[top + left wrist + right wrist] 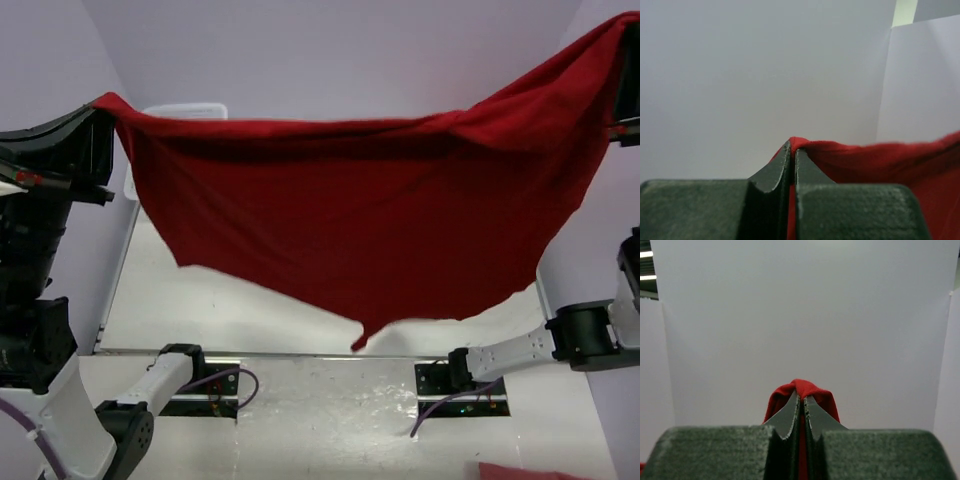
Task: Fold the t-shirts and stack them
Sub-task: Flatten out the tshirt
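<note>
The red shirt (350,220) hangs spread wide above the desk (250,312); left jaws pinch its upper left corner, right jaws its upper right corner.

Between left gripper (792,146) and right gripper (801,397) the t-shirt (350,220) is held stretched above the table (190,300); basket (186,110) is set behind it (far left, mostly hidden).

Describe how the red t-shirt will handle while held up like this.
Likely floppy: the red t-shirt sags in a curve between its pinched ends. Probably light, since small pinches by the left end effector and right end effector carry it. Its free lower edge may swing when moved.
</note>
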